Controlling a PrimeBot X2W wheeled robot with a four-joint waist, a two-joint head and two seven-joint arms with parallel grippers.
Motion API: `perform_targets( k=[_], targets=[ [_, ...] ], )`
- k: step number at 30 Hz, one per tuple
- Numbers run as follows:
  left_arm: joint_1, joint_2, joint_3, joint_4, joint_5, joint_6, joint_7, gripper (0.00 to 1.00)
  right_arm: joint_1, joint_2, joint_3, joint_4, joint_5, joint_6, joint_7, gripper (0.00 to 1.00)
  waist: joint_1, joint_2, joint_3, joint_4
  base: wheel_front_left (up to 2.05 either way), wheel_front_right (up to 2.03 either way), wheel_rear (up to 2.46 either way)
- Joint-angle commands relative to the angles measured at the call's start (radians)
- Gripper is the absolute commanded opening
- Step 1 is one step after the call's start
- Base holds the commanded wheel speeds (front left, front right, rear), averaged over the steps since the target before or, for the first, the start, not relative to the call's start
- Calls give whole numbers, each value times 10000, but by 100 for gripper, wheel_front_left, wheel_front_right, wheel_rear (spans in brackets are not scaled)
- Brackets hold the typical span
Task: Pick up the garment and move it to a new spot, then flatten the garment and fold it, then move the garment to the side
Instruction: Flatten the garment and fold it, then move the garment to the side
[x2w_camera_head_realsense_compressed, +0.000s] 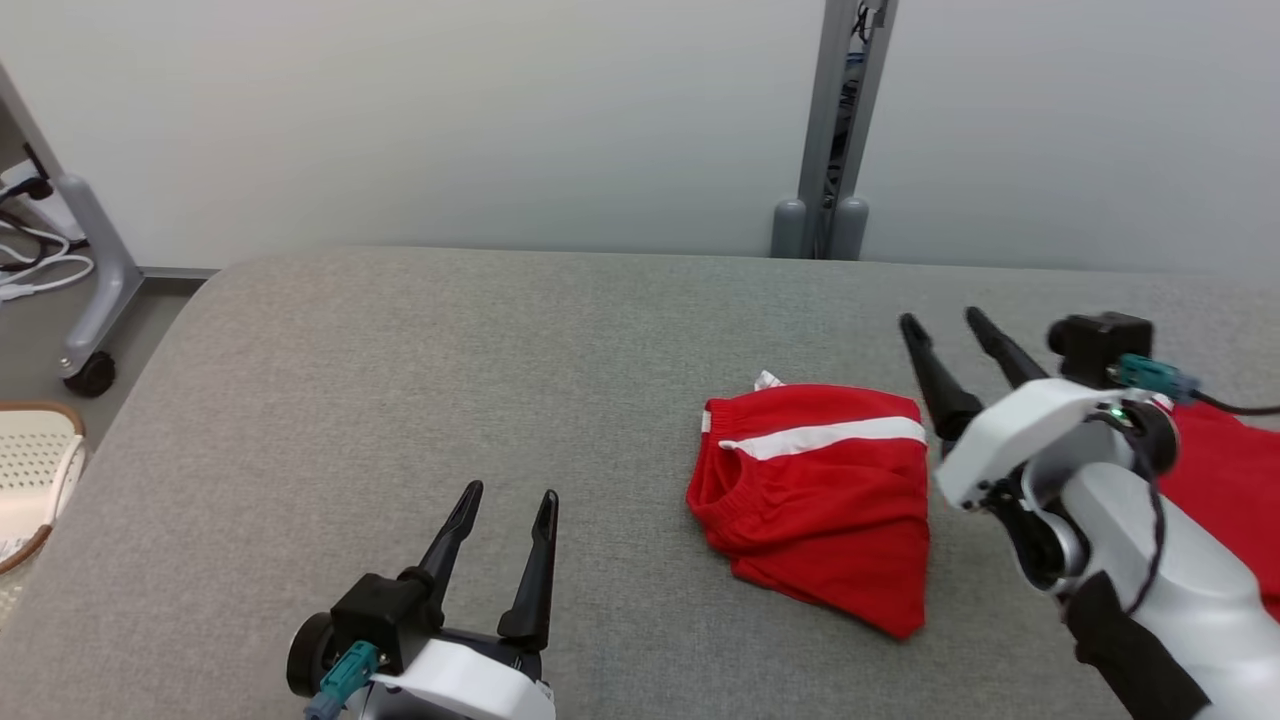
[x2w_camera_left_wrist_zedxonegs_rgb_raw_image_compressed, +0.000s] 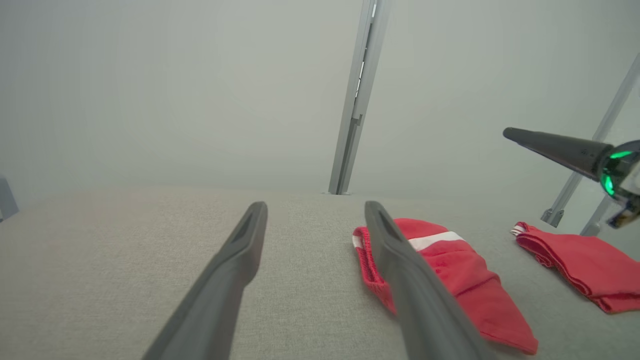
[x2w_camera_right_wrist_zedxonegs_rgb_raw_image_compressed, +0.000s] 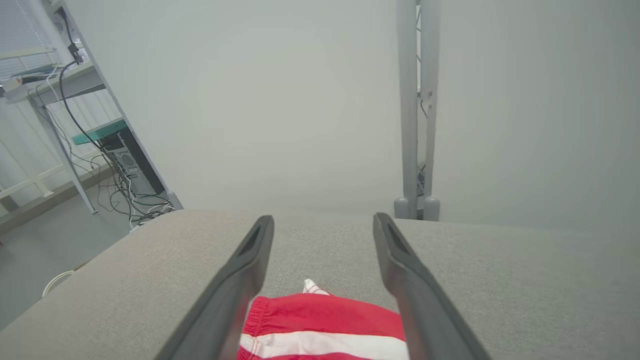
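Note:
A red garment (x2w_camera_head_realsense_compressed: 820, 490) with a white stripe lies folded on the grey padded table (x2w_camera_head_realsense_compressed: 400, 400), right of centre. The left wrist view has the same garment (x2w_camera_left_wrist_zedxonegs_rgb_raw_image_compressed: 450, 270) past my right-hand finger, and the right wrist view shows its waistband (x2w_camera_right_wrist_zedxonegs_rgb_raw_image_compressed: 325, 325) low between my fingers. My left gripper (x2w_camera_head_realsense_compressed: 508, 495) hovers open at the lower middle, well left of the garment, nothing between its fingers. My right gripper (x2w_camera_head_realsense_compressed: 945, 320) is open too, raised just beside the garment's far right corner, fingers pointing away from me.
A second red cloth (x2w_camera_head_realsense_compressed: 1225, 470) lies at the table's right edge, partly behind my right arm, also visible as a red cloth (x2w_camera_left_wrist_zedxonegs_rgb_raw_image_compressed: 580, 265) in the left wrist view. A grey post (x2w_camera_head_realsense_compressed: 835, 130) stands behind the table. A wheeled stand (x2w_camera_head_realsense_compressed: 90, 290) and a pale basket (x2w_camera_head_realsense_compressed: 30, 470) sit on the floor at left.

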Motion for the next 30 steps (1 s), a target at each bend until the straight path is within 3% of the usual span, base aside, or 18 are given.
perform_targets(
  k=[1, 7, 15, 30],
  targets=[
    [65, 42, 69, -111, 32, 19, -43, 100, 427, -167, -450, -278, -337, 1, -56, 100, 0, 0, 25, -152, 0, 0, 0],
    [169, 43, 201, -307, 85, -16, -43, 100, 1843, -460, -2349, -1367, -1742, 1, -57, 100, 0, 0, 114, -477, 0, 0, 0],
    [222, 42, 343, -462, 145, -80, -43, 100, 3759, 57, -4026, -2369, -2995, 1, -58, 100, 0, 0, 184, -713, 0, 0, 0],
    [365, 42, 476, -415, 384, -274, -43, 100, 4584, 720, -4806, -2708, -3636, 1, -58, 100, 0, 0, 247, -786, 0, 0, 0]
  ],
)
